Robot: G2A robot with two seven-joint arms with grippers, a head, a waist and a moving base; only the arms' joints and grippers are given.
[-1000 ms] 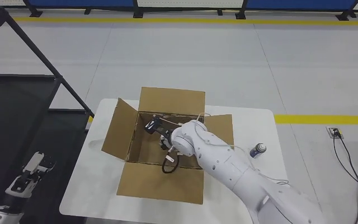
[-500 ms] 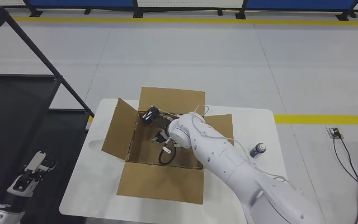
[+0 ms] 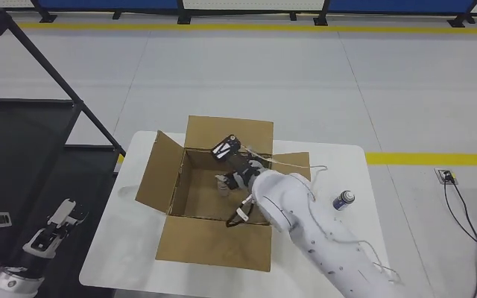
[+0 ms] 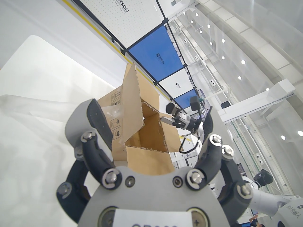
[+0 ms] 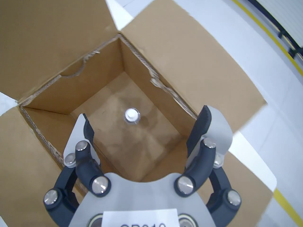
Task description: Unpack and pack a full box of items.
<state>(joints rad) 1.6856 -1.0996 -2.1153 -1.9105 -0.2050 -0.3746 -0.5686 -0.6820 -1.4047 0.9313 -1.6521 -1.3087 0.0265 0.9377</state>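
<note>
Box: flaps splayed for access; one bottle upright on its floor; right gripper released, empty, directly above, apparently after placing it

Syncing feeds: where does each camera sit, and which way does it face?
Top view: above the arms, facing down on table and box; right arm shows.
Left wrist: beside the table, tilted up at the box; left fingers open.
Right wrist: over the box, facing down at a bottle inside; right fingers open.
All share the box.
</note>
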